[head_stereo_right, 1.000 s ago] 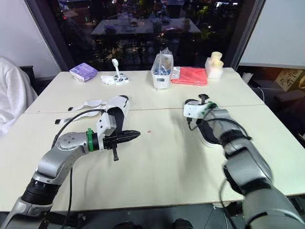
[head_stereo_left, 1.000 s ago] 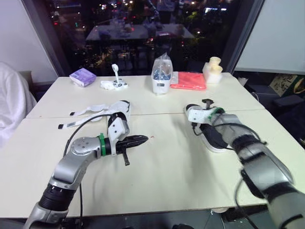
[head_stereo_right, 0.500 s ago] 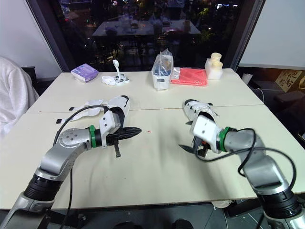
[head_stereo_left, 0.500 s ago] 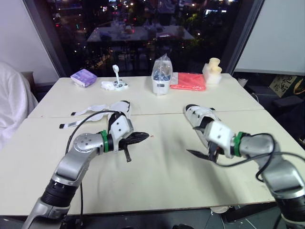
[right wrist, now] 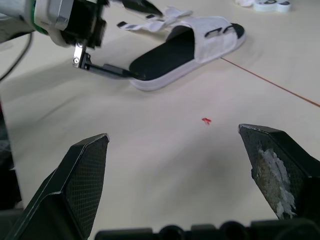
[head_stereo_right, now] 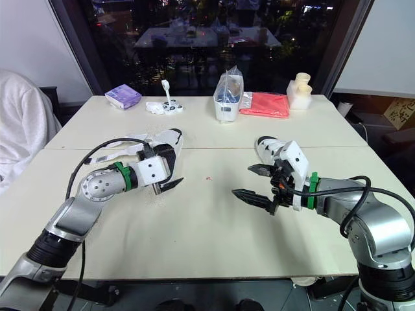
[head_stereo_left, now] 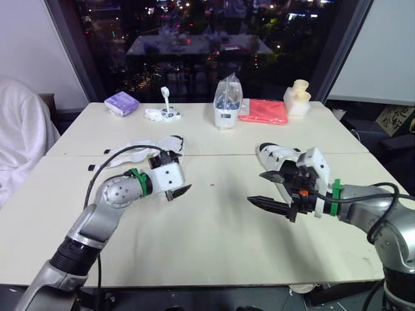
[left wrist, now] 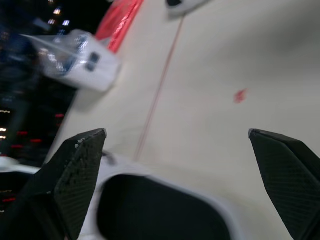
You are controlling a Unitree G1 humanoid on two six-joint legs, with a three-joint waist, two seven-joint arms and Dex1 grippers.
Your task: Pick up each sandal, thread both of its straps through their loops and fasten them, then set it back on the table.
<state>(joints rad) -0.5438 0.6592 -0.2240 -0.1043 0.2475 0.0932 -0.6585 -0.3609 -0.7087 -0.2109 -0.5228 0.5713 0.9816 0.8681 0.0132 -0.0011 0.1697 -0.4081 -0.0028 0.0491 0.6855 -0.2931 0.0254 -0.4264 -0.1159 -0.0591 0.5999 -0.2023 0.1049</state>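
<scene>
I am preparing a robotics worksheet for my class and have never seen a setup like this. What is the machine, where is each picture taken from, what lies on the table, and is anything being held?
This is a humanoid robot with two arms, each ending in a gripper of two black fingers. The two wide pictures come from cameras on its head, looking down over the arms. The two close ones come from a camera on each wrist, looking along that gripper's fingers. On the table lie two white sandals: the left sandal, with its straps lying loose, and the right sandal. Further back are a purple box, a plastic bag and a red cloth. The left gripper and the right gripper are both open and hold nothing.
</scene>
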